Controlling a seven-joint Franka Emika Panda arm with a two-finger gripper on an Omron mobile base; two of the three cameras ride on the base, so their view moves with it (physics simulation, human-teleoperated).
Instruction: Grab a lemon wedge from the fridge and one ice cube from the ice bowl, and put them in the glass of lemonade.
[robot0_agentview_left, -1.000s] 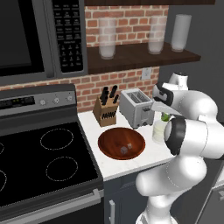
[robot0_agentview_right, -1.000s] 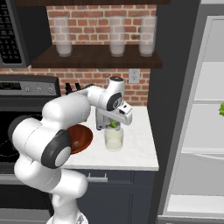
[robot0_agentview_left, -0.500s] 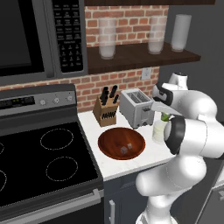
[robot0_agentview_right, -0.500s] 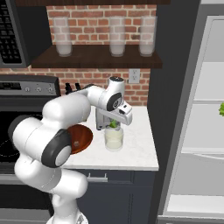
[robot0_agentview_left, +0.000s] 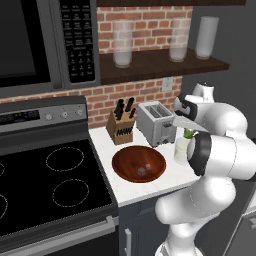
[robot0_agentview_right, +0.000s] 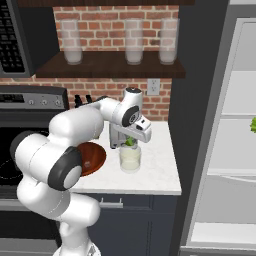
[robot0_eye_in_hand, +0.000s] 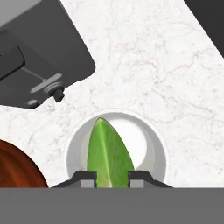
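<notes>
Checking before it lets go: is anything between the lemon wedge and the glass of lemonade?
Nothing visible. The gripper holds the lemon wedge directly above the open mouth of the glass of lemonade, with the toaster and ice bowl off to the side.

On the counter (robot0_agentview_left: 165, 180), the ice bowl (robot0_agentview_left: 138, 164) sits before the toaster (robot0_agentview_left: 156, 123), glass of lemonade (robot0_agentview_right: 130, 158) right of it (lemon wedge (robot0_eye_in_hand: 108, 154) directly above).

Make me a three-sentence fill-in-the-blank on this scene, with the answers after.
1. The tool grips a green lemon ____.
2. It hangs directly above the ____ of lemonade.
3. The wooden bowl sits between the glass and the ____.

Missing words: wedge; glass; stove
</notes>
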